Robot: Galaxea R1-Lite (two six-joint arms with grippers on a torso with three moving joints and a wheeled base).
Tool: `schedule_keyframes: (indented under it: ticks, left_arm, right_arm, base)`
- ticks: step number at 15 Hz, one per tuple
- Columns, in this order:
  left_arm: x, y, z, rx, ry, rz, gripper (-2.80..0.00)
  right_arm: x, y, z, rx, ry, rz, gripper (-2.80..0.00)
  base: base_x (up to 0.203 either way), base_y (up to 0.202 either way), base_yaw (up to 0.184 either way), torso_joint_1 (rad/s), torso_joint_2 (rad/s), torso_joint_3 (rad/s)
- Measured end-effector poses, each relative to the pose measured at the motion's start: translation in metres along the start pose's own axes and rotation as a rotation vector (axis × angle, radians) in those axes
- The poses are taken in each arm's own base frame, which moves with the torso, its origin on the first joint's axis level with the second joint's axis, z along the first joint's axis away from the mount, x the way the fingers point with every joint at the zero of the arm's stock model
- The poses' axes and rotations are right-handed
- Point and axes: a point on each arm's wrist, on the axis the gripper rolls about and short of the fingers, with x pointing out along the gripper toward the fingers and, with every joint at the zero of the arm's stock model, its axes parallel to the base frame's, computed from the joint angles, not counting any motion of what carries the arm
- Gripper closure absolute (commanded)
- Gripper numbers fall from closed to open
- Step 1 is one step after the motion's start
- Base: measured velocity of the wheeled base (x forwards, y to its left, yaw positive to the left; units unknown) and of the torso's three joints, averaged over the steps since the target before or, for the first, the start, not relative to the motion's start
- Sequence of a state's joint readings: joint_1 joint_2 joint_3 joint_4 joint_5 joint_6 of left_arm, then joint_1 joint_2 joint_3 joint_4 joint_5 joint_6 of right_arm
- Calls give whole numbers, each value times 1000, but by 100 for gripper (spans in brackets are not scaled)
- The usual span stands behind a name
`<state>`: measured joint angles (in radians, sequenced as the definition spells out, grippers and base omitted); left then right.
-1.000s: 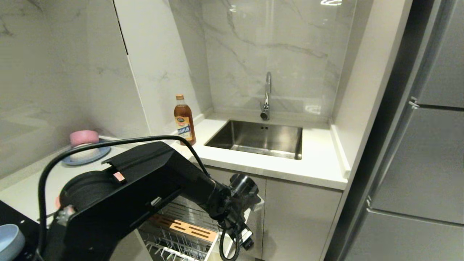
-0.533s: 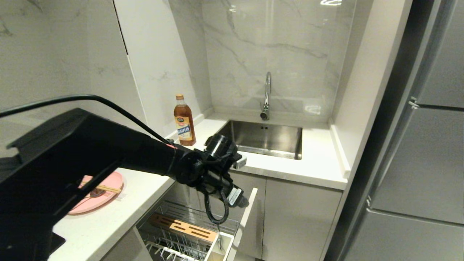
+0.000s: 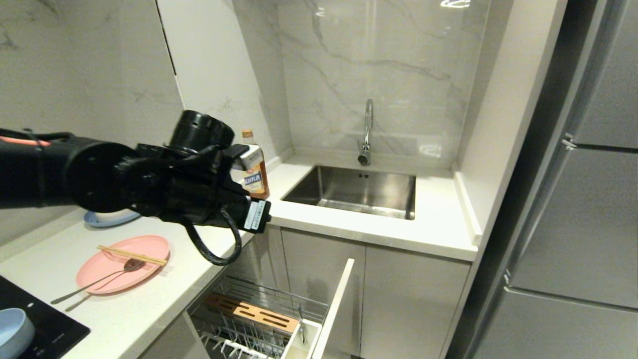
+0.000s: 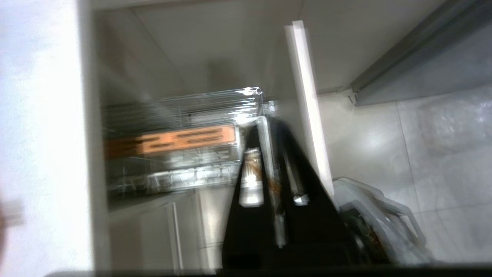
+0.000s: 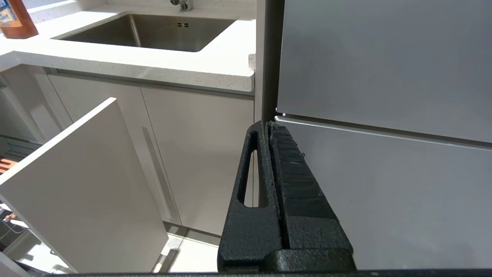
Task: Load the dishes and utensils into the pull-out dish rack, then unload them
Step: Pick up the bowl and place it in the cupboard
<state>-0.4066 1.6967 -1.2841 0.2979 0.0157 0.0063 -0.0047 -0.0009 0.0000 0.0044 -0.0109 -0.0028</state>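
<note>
Head view: my left arm reaches in from the left across the white stone counter (image 3: 149,319), wrist raised level above its edge, a small white printed label on the wrist too fine to read. My left gripper (image 4: 269,127) has its two black fingers (image 4: 250,177) pressed together on nothing; the blurred wrist picture seems to show them pointing down over the drawer.

One amber bottle with an orange cap and a blue-and-yellow label (image 3: 255,172) stands by the steel sink (image 3: 359,192); its lettering is not legible.

One wide pale-pink plastic plate (image 3: 107,276) lies on the counter. Across it rest one pair of light wooden chopsticks (image 3: 132,255) and one slim silver utensil, a spoon (image 3: 97,281). One light-blue round bowl (image 3: 12,335) sits on the black cooktop (image 3: 55,331) at the near left corner.

Below the counter the chrome wire pull-out dish rack (image 3: 259,319) stands drawn out, with one slotted wooden strip (image 3: 251,311), one white utensil cup (image 3: 304,339) and its pale grey front panel (image 3: 334,309).

Right wrist view: my right gripper (image 5: 267,129) hangs low beside the grey refrigerator door (image 5: 384,69), fingers closed flat against each other and empty.
</note>
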Motion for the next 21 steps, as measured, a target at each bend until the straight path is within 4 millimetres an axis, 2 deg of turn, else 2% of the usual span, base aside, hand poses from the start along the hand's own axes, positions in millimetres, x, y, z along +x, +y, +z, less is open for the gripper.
schedule_keyframes:
  ticks: [2, 5, 7, 9, 11, 13, 16, 19, 21]
  left_arm:
    - [-48, 15, -5, -55, -46, 44, 0]
    - [-126, 34, -30, -135, -114, 139, 0]
    - [-180, 36, -58, -177, -190, 207, 0]
    - [-223, 26, -94, -188, -296, 263, 0]
    - [-250, 13, -137, -167, -396, 320, 0]
    - [-250, 1, -187, -117, -457, 377, 0]
    - [-229, -11, -248, -63, -536, 434, 0]
    - [-199, -15, -295, -49, -557, 442, 0]
    - [-175, -13, -314, -60, -581, 441, 0]
  right_arm:
    - [0, 0, 0, 0, 0, 0, 0]
    - [0, 0, 0, 0, 0, 0, 0]
    - [0, 0, 0, 0, 0, 0, 0]
    - [0, 0, 0, 0, 0, 0, 0]
    - [0, 0, 0, 0, 0, 0, 0]
    - [0, 0, 0, 0, 0, 0, 0]
    - [0, 0, 0, 0, 0, 0, 0]
    - [0, 0, 0, 0, 0, 0, 0]
    - [0, 0, 0, 0, 0, 0, 0]
  base:
    - [0, 0, 0, 0, 0, 0]
    - [0, 0, 0, 0, 0, 0]
    - [0, 0, 0, 0, 0, 0]
    - [0, 0, 0, 0, 0, 0]
    - [0, 0, 0, 0, 0, 0]
    - [0, 0, 0, 0, 0, 0]
    - [0, 0, 0, 0, 0, 0]
    - [0, 0, 0, 0, 0, 0]
    - [0, 0, 0, 0, 0, 0]
